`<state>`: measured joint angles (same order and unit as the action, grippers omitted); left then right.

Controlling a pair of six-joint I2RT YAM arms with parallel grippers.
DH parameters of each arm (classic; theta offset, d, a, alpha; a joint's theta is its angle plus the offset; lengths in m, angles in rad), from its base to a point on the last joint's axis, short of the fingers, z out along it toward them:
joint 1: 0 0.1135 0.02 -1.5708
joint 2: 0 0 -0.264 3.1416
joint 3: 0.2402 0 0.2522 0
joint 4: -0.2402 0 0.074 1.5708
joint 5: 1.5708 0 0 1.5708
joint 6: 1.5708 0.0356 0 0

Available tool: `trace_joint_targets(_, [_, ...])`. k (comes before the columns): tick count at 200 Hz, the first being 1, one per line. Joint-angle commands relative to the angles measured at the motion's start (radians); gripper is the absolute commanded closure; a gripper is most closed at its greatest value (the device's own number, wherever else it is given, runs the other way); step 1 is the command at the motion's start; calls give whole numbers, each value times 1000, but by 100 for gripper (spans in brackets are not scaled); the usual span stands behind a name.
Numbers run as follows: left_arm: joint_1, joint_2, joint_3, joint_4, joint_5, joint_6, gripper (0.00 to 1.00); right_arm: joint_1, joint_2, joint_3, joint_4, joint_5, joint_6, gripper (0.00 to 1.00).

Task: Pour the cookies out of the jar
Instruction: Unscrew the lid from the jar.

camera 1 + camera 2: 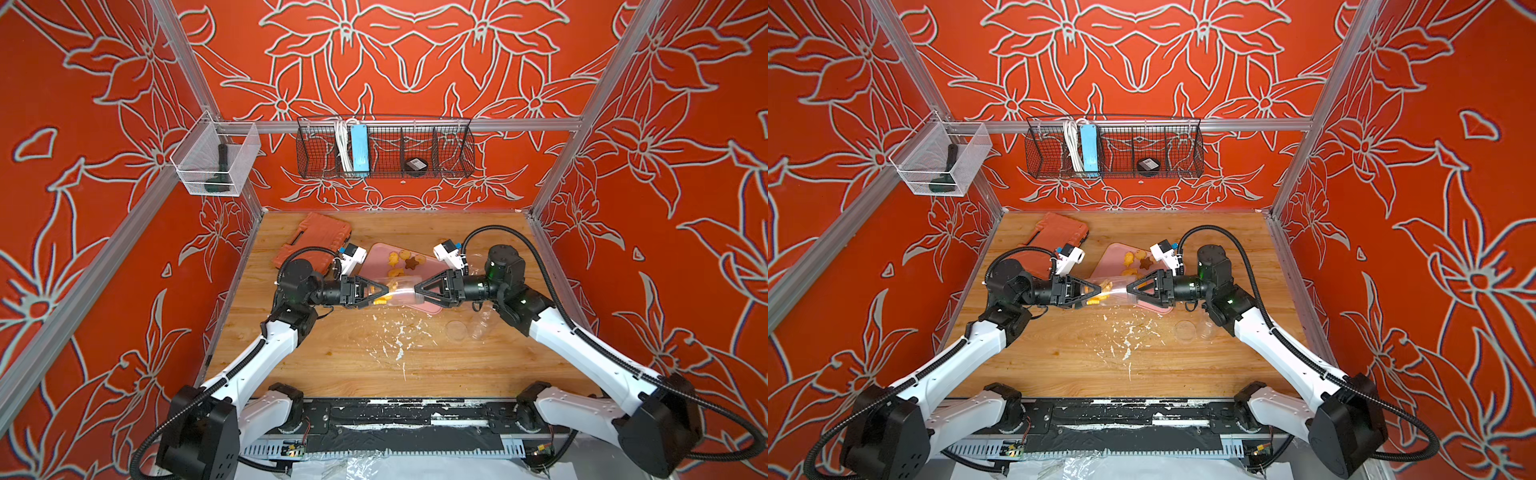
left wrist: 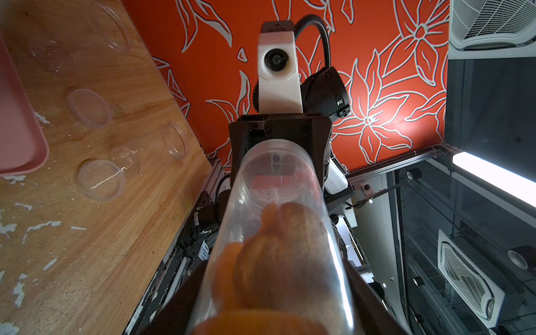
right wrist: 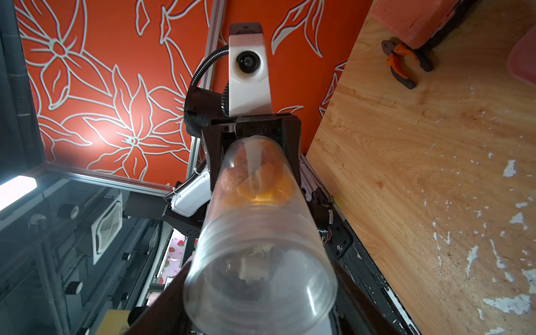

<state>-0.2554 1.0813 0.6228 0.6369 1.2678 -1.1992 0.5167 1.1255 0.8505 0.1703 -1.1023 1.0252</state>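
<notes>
Jar (image 1: 401,291) is held level over the tray (image 1: 376,259) edge. Left gripper (image 1: 384,289) clamps the base, right gripper (image 1: 417,291) pinches the mouth end, likely to uncap it; can't tell if it's capped. Some cookies (image 1: 392,259) are on the tray, the rest bunched at the base (image 2: 278,261).

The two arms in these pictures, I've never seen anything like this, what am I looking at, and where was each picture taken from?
They are robot arms at a wooden table, each ending in a two-fingered gripper. Two pictures look down from overhead; two come from cameras on the wrists. The left gripper and right gripper each clamp one end of a clear jar, held level over the edge of a pink tray. Some cookies are in the jar, others lie on the tray. Also on the table: an orange case, white worn patches, clear lids.
</notes>
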Motion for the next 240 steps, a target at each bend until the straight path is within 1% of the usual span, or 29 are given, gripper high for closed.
trace_joint_targets(1, [5,-23,34,45,8,-46,40,-3,-33,44,14,-94,-166,49])
trace_joint_targets(50, [5,-19,35,62,8,-63,40,-11,-44,55,-8,-95,-341,49])
trace_joint_targets(69, [5,-19,35,64,8,-66,40,-12,-59,55,-38,-42,-451,49])
trace_joint_targets(95, [5,-20,33,67,8,-68,40,-12,-77,46,-24,7,-575,50])
trace_joint_targets(122, [5,-16,33,68,8,-68,40,-12,-78,24,35,38,-658,49])
trace_joint_targets(149, [5,-15,36,66,8,-68,40,-14,-71,63,-81,49,-775,47])
trace_joint_targets(162, [5,-14,38,67,9,-68,40,-20,-81,53,-98,56,-804,47])
trace_joint_targets(206, [6,-3,36,73,8,-71,40,-25,-132,-36,-28,122,-879,48])
trace_joint_targets(240, [5,-4,37,70,8,-71,40,-27,-146,-50,-37,152,-921,48])
